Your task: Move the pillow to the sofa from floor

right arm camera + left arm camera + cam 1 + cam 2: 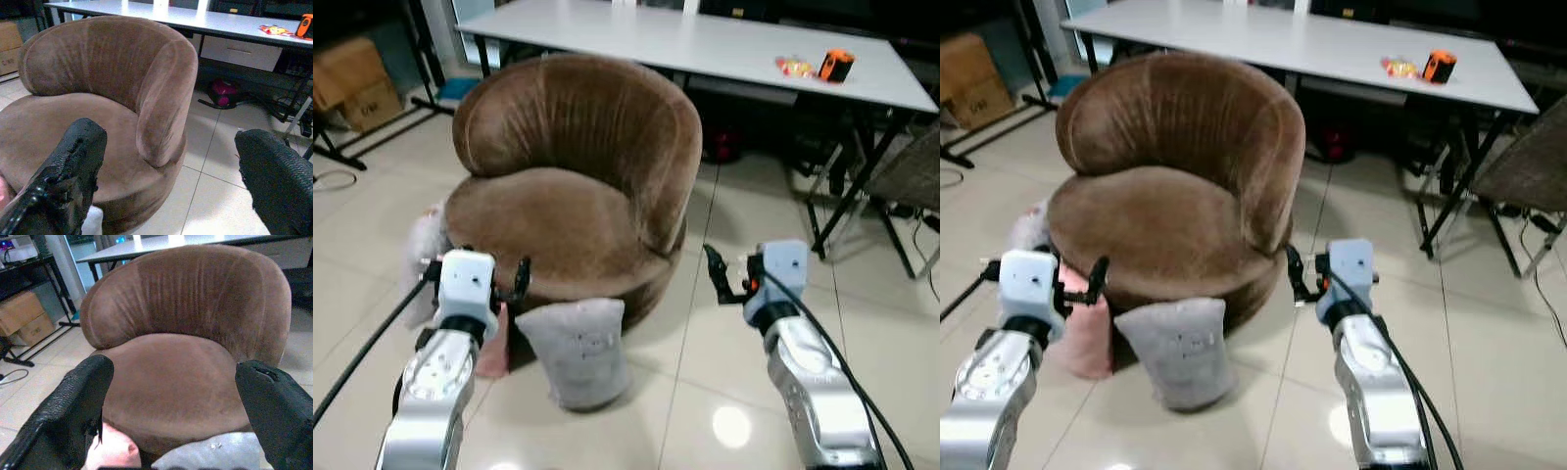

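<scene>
Left eye view: the grey pillow point(578, 351) stands on the tiled floor point(705, 392), leaning against the front of the brown round sofa point(573, 186), likely awaiting pickup. The left gripper point(509, 284) and right gripper point(720, 276) flank the pillow, fingers spread wide, holding nothing. A pink cushion point(1082, 328) sits beside the pillow; a white table point(705, 44) stands behind the sofa.

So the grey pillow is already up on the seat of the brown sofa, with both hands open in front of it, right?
Not quite. The grey pillow is not on the seat; it stands on the floor, leaning against the front of the brown sofa, as the left eye view shows. The rest holds: the left hand and the right hand are both open in front of it.
</scene>
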`<state>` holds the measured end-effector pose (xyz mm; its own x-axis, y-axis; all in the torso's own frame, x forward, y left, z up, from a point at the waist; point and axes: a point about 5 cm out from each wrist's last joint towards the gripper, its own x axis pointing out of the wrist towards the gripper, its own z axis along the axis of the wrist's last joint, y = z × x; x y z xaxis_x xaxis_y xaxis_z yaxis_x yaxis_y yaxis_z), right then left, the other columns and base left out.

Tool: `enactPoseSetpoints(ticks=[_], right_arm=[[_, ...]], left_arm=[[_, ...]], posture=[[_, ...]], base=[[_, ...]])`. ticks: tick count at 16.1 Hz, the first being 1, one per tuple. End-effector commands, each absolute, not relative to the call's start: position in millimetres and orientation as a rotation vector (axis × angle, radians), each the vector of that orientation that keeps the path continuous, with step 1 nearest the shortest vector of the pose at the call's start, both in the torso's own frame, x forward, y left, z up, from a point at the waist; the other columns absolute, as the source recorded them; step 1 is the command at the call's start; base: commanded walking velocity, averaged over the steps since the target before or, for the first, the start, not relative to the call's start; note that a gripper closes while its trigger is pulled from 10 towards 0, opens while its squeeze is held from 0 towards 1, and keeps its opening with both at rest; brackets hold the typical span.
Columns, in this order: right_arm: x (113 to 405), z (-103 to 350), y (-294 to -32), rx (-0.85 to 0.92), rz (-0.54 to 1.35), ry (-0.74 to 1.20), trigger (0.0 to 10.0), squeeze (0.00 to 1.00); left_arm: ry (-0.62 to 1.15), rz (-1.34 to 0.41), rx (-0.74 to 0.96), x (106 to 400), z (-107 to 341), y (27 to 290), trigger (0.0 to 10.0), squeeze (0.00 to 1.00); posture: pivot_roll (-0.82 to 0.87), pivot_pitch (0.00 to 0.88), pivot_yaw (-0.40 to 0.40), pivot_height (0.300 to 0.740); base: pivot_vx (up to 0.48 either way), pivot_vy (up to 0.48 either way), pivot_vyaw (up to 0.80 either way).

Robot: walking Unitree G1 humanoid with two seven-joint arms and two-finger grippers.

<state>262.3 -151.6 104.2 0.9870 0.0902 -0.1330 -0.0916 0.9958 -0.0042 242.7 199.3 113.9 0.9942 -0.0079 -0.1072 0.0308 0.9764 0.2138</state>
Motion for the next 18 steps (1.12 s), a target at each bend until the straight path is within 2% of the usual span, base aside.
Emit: enactPoseSetpoints(ticks=[1, 3, 11, 13, 16, 18], right_arm=[[264.0, 105.2, -153.0, -0.001, 0.083, 0.131, 10.0, 0.00], [265.8, 104.9, -149.9, -0.007, 0.093, 0.135, 10.0, 0.00], [269.8, 106.0, -144.4, 0.038, 0.128, 0.131, 10.0, 0.00], [268.1, 107.5, -138.3, -0.004, 0.208, 0.129, 10.0, 0.00], [264.2, 103.2, -135.5, 0.029, 0.270, 0.153, 10.0, 0.00], [266.6, 101.6, -143.8, 0.038, 0.235, 0.169, 10.0, 0.00]], left_arm=[[0.096, -0.024, 0.218, 242.2, 115.5, 200.1, 10.0, 0.00], [0.096, -0.027, 0.222, 242.3, 115.5, 199.6, 10.0, 0.00], [0.090, -0.028, 0.230, 242.6, 117.1, 200.5, 10.0, 0.00], [0.092, -0.025, 0.230, 241.2, 116.2, 200.8, 10.0, 0.00], [0.091, -0.027, 0.241, 239.0, 115.1, 198.8, 10.0, 0.00], [0.094, -0.021, 0.258, 235.9, 113.4, 201.7, 10.0, 0.00]], posture=[[0.00, 0.000, -0.027, 0.740], [0.00, 0.000, -0.025, 0.740], [0.01, 0.000, -0.030, 0.740], [0.01, 0.000, -0.034, 0.740], [0.01, 0.000, -0.038, 0.740], [0.01, 0.000, -0.043, 0.740]], base=[[0.379, 0.000, 0.80], [0.386, 0.000, 0.67], [0.368, 0.000, 0.00], [0.326, 0.000, 0.80], [0.204, 0.000, 0.80], [0.000, 0.000, 0.00]])
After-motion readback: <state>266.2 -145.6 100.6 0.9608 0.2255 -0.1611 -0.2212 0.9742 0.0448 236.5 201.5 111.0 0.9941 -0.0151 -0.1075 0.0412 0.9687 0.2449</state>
